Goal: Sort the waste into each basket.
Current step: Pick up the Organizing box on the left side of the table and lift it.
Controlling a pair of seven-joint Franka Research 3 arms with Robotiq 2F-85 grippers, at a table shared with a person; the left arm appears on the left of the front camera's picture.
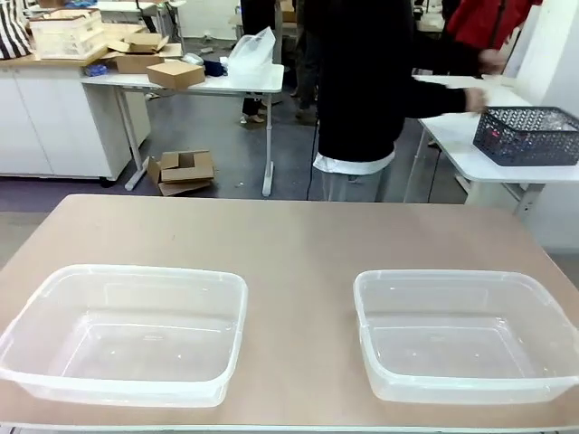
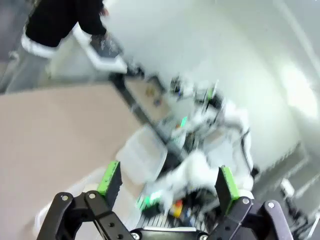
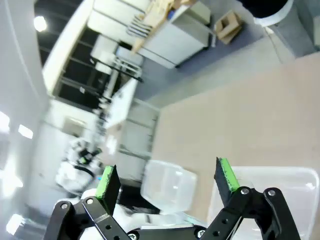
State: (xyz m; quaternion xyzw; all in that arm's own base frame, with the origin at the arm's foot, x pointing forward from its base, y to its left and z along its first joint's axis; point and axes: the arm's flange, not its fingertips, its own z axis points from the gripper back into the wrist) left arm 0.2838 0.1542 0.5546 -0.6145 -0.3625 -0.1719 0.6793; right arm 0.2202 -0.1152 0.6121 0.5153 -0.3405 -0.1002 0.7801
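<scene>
Fingers of my left gripper [image 2: 169, 175] stand wide apart, green pads facing each other and holding nothing; its wrist view is badly blurred, with two clear tubs showing beyond the pads on the brown table [image 1: 298, 244]. From the front, the left basket [image 1: 136, 348] sits on the near left part of the table, a see-through tub with rounded corners, upright, and the brown top shows through its floor. At the far edge, about the middle, a person [image 1: 362, 81] in a black top stands turned toward my right, one hand [image 1: 475, 98] stretched out. The right basket [image 1: 461, 353] sits on the near right part of the table, upright, in line with the left one and well apart from it, bare tabletop between them. Farther right and beyond my table, a dark grey lattice basket [image 1: 529, 136] rests on a white side table [image 1: 470, 163], the person's hand just beside its left end; what lies inside it I cannot tell. My right gripper [image 3: 166, 167] is spread wide too, gripping nothing, and in its wrist view it hangs above the table with both clear tubs showing past the pads.
</scene>
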